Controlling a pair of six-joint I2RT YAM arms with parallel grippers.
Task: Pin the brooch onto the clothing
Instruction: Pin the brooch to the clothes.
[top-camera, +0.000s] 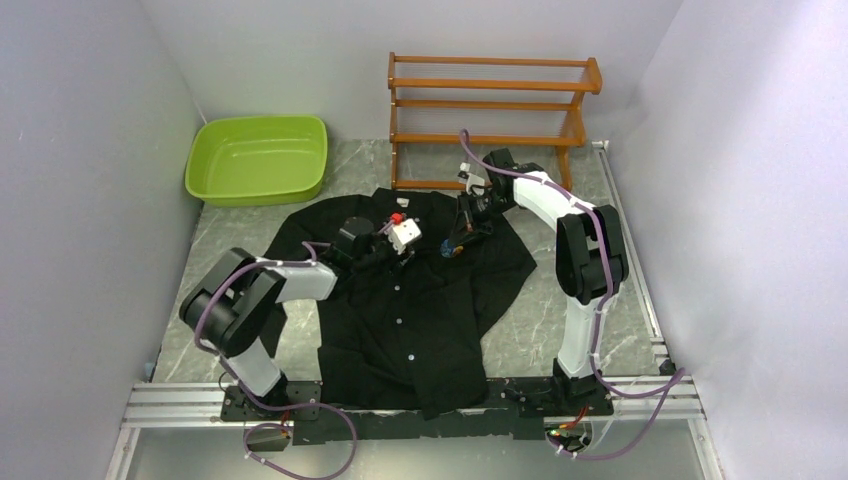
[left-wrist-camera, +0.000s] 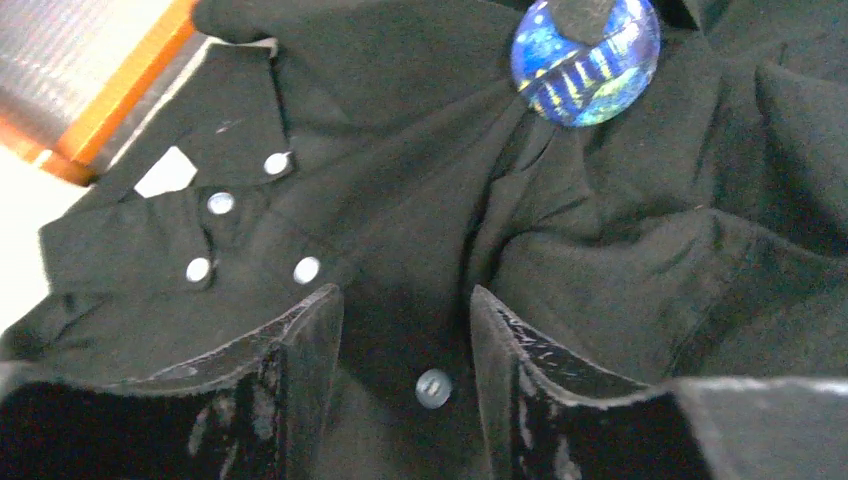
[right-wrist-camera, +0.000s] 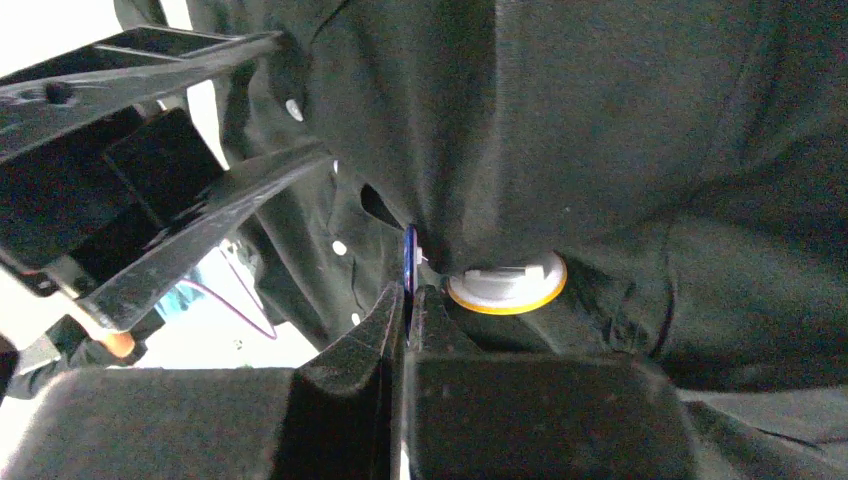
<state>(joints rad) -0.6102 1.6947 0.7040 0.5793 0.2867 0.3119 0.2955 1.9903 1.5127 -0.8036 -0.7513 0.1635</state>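
Observation:
The black shirt (top-camera: 400, 330) lies flat on the table, collar toward the back. My right gripper (top-camera: 455, 243) is over its left chest. In the right wrist view it (right-wrist-camera: 408, 295) is shut on the brooch's thin blue disc (right-wrist-camera: 409, 262), seen edge-on. The brooch's white and orange round part (right-wrist-camera: 507, 283) sits against the cloth (right-wrist-camera: 600, 120) beside the disc. The left wrist view shows the blue disc face (left-wrist-camera: 585, 62) against bunched cloth (left-wrist-camera: 400, 130). My left gripper (top-camera: 392, 258) is open (left-wrist-camera: 405, 310), low over the button placket, with a white button (left-wrist-camera: 432, 388) between its jaws.
A green basin (top-camera: 258, 158) stands at the back left. A wooden rack (top-camera: 490, 110) stands at the back, just behind the collar. An aluminium rail (top-camera: 170, 405) runs along the near edge. Walls close in on both sides.

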